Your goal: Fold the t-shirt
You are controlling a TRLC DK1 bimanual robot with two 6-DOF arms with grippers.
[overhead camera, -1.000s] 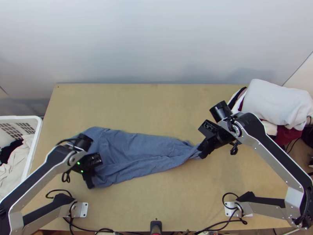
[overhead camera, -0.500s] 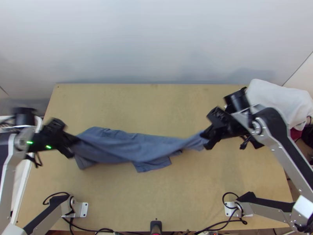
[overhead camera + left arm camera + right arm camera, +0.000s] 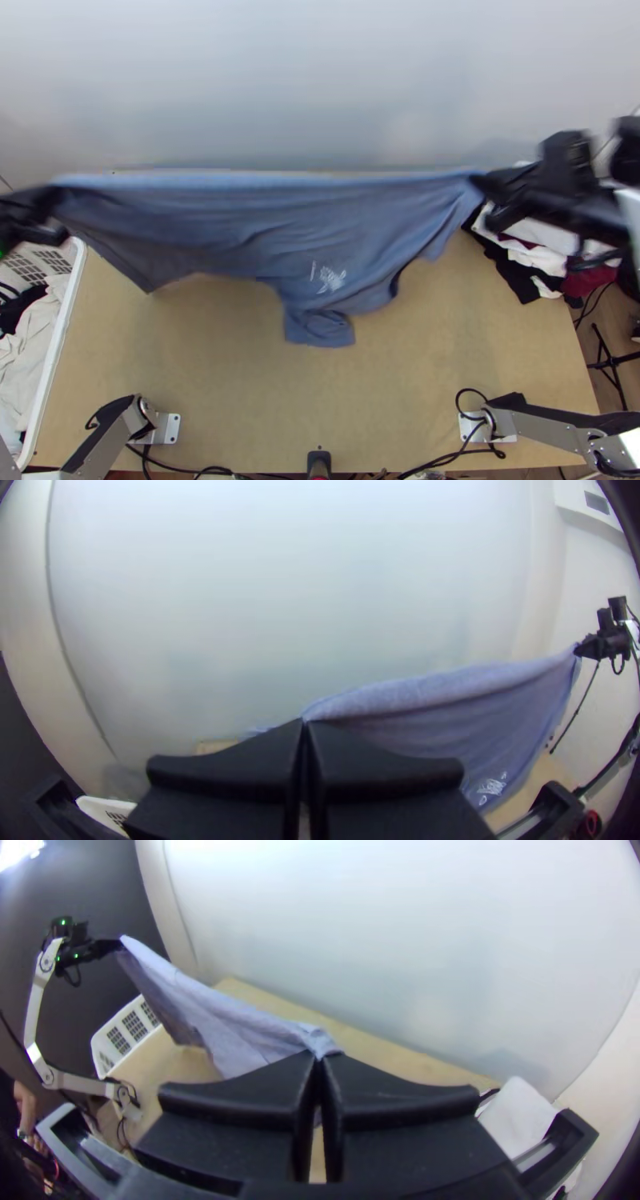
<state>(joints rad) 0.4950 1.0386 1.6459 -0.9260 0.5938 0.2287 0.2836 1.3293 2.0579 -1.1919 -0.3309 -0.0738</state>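
The blue t-shirt (image 3: 264,232) hangs stretched in the air between both grippers, its upper edge nearly straight, with a small white print and a sleeve dangling low. At the far left of the top view, my left gripper (image 3: 58,210) holds one end. My right gripper (image 3: 483,186) grips the other end at the right. In the left wrist view the left gripper (image 3: 304,724) is shut on an edge of the shirt (image 3: 440,707). The right wrist view has the right gripper (image 3: 319,1059) shut on a bunched bit of the shirt (image 3: 227,1020).
A white basket (image 3: 50,360) with clothes stands left of the table (image 3: 384,400). Beyond the table's right edge lies a pile of clothes (image 3: 540,258), white, black and dark red. The pale wall (image 3: 320,80) rises behind the table.
Both grippers have moved apart and up the picture with the shirt. It was lying bunched along the table and now hangs opened out between them, its lower part loose.
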